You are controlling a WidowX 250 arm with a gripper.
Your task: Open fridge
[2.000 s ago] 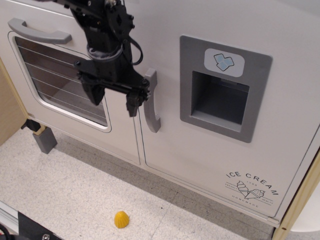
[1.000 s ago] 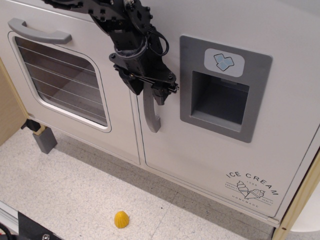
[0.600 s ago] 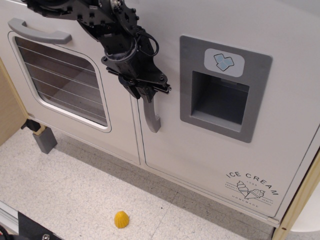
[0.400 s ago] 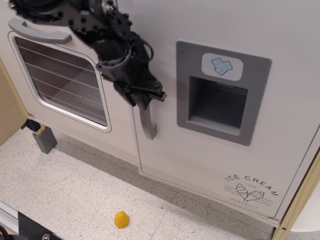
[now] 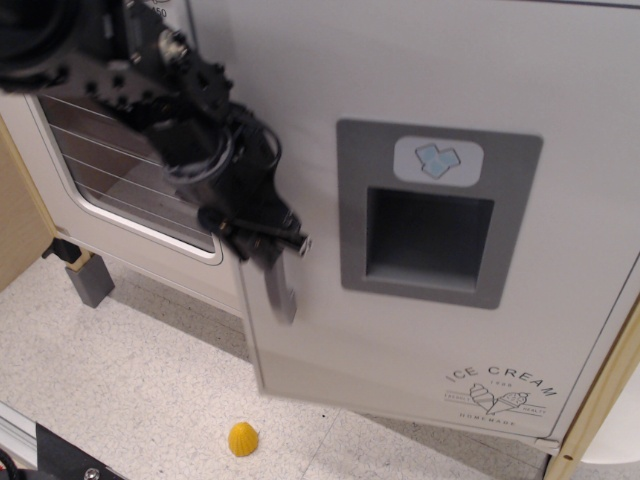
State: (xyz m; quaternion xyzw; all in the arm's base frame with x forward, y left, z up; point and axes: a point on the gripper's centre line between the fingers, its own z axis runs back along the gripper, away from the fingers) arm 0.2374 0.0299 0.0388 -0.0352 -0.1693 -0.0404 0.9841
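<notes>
Fridge [image 5: 450,330] door, flush a second ago, now swung partly out from the cabinet, its left edge over the oven door [image 5: 120,180]. Hand [image 5: 262,238] clenched on the handle [image 5: 279,290]. Opening under way; more pull likely needed.

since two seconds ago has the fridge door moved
Yes. The fridge door has swung out toward the camera; its handle edge now sits just right of the oven window, pulled by the claw.
</notes>
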